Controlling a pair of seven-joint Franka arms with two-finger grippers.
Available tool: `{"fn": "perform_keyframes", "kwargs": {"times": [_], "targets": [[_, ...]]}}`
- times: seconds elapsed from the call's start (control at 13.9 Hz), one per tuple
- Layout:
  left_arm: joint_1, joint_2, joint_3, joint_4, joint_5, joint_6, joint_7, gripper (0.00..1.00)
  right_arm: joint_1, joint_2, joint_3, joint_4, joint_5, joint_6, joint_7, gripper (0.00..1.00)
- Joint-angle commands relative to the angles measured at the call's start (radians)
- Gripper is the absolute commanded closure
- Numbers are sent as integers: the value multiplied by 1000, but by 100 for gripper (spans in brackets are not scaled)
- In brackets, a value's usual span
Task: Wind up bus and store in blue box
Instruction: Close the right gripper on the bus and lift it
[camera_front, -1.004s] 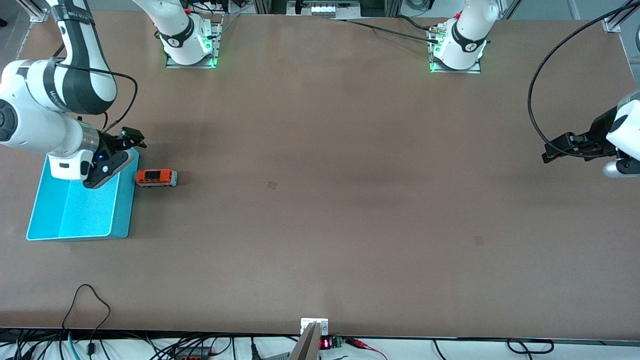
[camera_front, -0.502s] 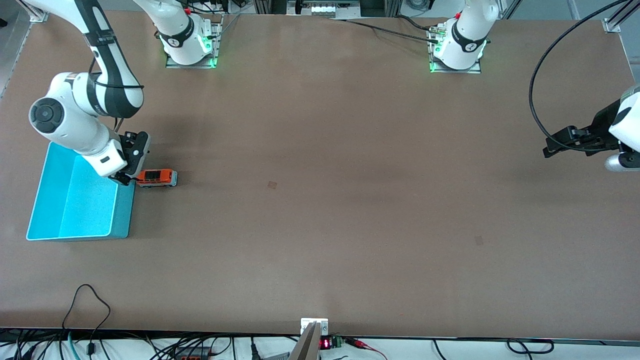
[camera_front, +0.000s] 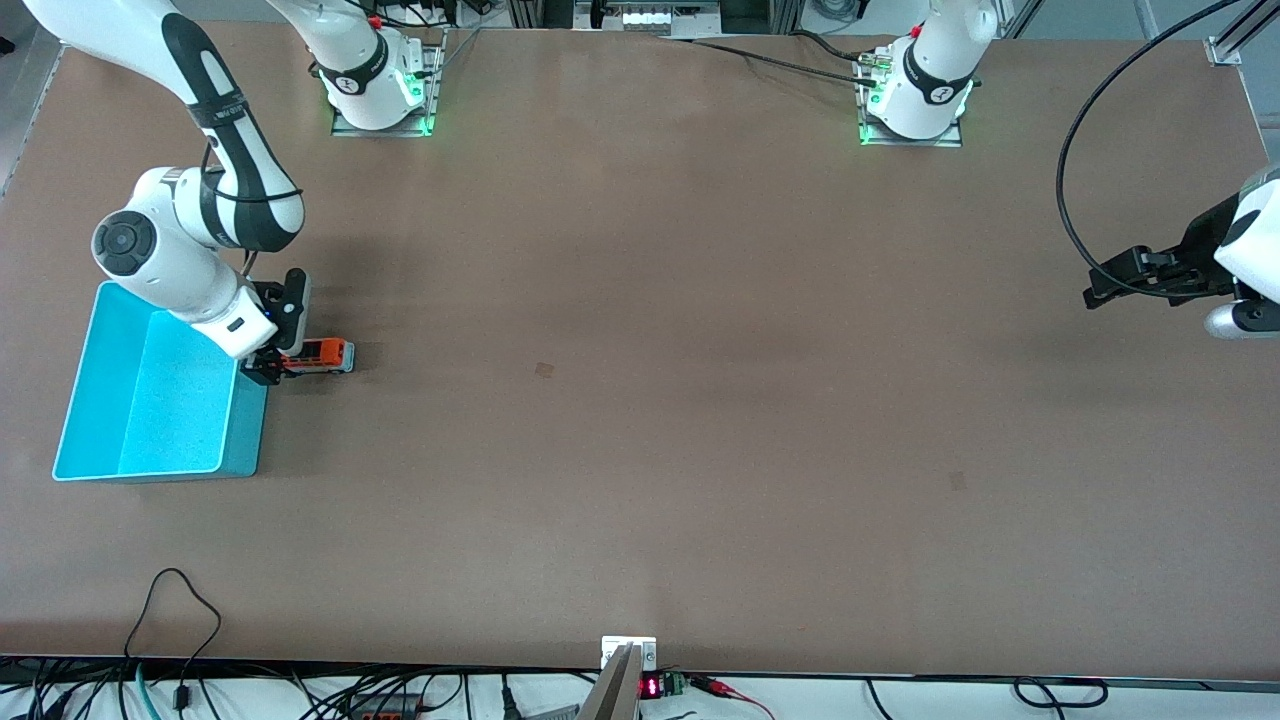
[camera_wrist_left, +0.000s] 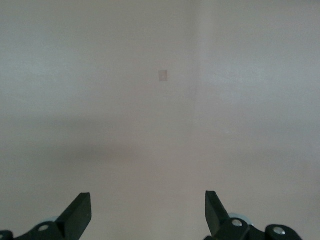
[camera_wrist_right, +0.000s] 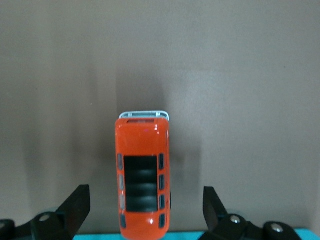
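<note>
Between right hand's (camera_wrist_right: 145, 212) fingers, bus (camera_wrist_right: 143, 172)

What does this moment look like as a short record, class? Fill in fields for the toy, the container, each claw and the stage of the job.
bus: orange-red toy standing on its wheels on the table, beside the box
blue box: open-topped, nothing seen inside, at the right arm's end of the table
right claw: open, lowered over the bus end nearest the box, fingers either side of it, not gripping
left claw: open, waiting at the left arm's end of the table
stage: bus not yet lifted or stored
</note>
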Motion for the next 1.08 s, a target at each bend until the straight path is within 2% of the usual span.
{"fn": "perform_keyframes", "kwargs": {"times": [0.0,0.36,0.43,0.57,0.65,0.79,0.93,1.0], "targets": [[11,-11,-7,6,-8,-20,13,0,-20,34,29,-4,-10,52,-34,0],[11,-11,-7,5,-8,-20,13,0,-23,73,29,0,-9,67,-43,1],[11,-11,-7,5,-9,-20,13,0,-23,74,29,2,-9,66,-43,9],[11,-11,-7,5,-9,-20,13,0,-29,74,29,0,-3,66,-23,18],[9,-11,-7,5,-8,-20,13,0,-44,73,29,0,-4,64,-20,25],[11,-9,-7,5,-8,-19,13,0,-51,70,29,0,-1,59,-16,72],[11,-9,-7,6,-8,-17,13,0,-52,70,29,0,-1,55,46,93],[9,-9,-7,6,-8,-16,13,0,-52,64,31,0,0,52,94,100]]}}
